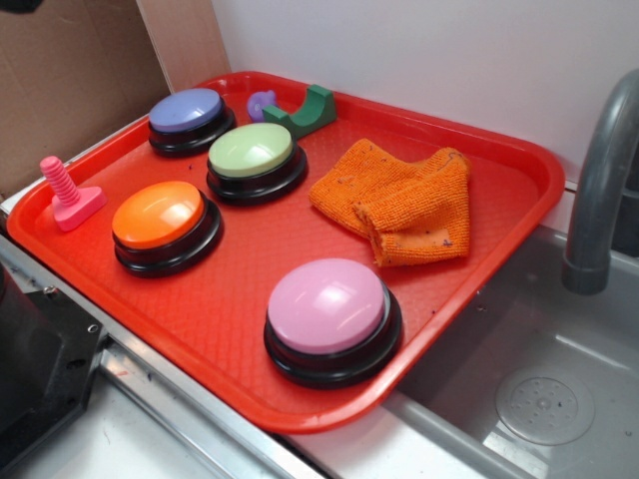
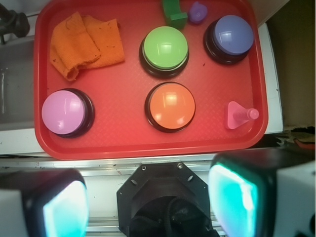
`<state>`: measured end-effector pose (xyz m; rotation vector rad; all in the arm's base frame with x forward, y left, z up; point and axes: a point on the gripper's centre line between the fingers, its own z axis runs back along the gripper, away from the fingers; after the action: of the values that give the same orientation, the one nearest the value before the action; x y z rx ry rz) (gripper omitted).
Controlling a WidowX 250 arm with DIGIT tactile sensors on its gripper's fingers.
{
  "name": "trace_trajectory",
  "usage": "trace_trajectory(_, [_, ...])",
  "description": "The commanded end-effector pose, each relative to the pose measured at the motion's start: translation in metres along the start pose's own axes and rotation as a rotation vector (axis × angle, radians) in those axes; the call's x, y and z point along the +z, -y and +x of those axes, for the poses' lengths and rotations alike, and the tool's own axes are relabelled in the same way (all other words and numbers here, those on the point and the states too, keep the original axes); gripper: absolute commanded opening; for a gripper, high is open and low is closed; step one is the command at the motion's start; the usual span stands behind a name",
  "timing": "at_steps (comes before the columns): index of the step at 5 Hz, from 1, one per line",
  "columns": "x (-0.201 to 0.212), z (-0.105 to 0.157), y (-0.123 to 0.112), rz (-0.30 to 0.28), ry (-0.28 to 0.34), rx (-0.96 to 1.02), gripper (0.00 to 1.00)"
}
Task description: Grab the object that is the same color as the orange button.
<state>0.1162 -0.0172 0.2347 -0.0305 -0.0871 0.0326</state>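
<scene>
The orange terry-cloth rag (image 1: 399, 200) lies crumpled on the red tray (image 1: 230, 309), at its far right side. In the wrist view the rag (image 2: 84, 43) is at the tray's (image 2: 128, 143) top left corner. The orange button (image 1: 165, 225) sits near the tray's left side, and it also shows mid-tray in the wrist view (image 2: 170, 106). My gripper (image 2: 148, 202) is open and empty. It hangs high over the robot's black base, short of the tray's near edge and far from the rag. Its teal pads (image 2: 232, 200) stand wide apart. The gripper is out of the exterior view.
Also on the tray are a pink button (image 1: 329, 317), a green button (image 1: 255, 160), a purple button (image 1: 190, 118), a pink screw (image 1: 68, 195), a green block (image 1: 303, 112) and a small purple piece (image 1: 262, 102). A sink with a grey faucet (image 1: 599, 190) lies to the right. The robot's black base (image 1: 40, 369) is at the lower left.
</scene>
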Motion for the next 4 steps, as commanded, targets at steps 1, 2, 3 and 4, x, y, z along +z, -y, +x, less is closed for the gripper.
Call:
trace_trajectory(1, [0.0, 0.0, 0.0, 0.0, 0.0, 0.0, 1.0])
trace_trajectory(2, [-0.017, 0.021, 0.005, -0.025, 0.067, -0.028, 1.0])
trace_trajectory(3, [-0.04, 0.044, 0.012, -0.039, 0.183, 0.018, 1.0])
trace_trajectory(4, [-0.071, 0.072, 0.031, -0.001, 0.182, 0.013, 1.0])
